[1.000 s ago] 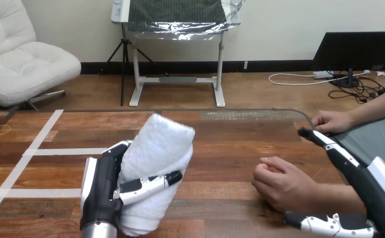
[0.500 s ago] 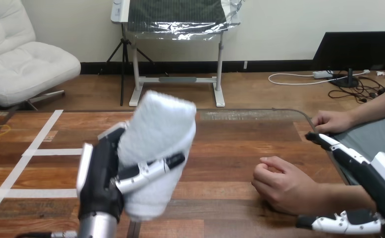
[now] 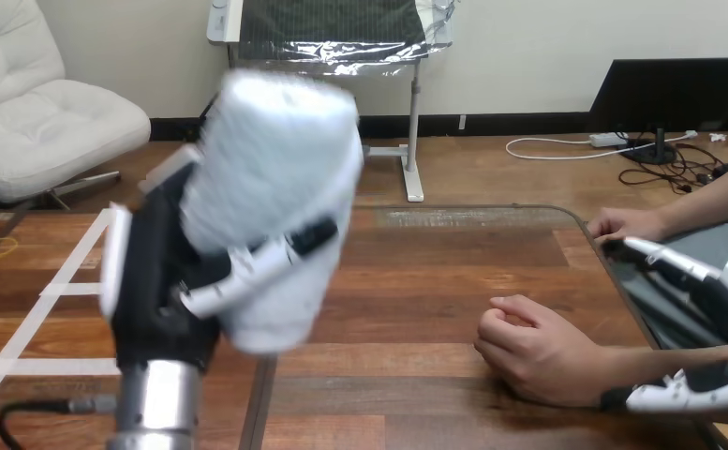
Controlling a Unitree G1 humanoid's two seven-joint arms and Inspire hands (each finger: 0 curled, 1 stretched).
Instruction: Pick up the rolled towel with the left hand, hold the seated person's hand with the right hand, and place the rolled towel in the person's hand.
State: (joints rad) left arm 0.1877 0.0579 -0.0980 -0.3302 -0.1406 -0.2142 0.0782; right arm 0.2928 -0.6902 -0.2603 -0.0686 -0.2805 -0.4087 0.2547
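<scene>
The rolled towel (image 3: 271, 187) is gripped upright at 10 o'clock by the left hand (image 3: 158, 281), fingers curled round it, above the tabletop (image 3: 416, 272). The person's hand (image 3: 533, 352) is rested loosely curled on the tabletop at 4 o'clock. The right hand (image 3: 706, 291) is spread wide about the person's wrist (image 3: 613, 375), straight fingers beyond it, thumb nearer; contact cannot be told.

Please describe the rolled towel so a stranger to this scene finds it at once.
Over the left half of the wooden table hangs the left robot hand. The rolled towel stands nearly upright in its curled fingers. It is the only white, fluffy cylinder; the white tape beside it lies flat on the wood.
</scene>
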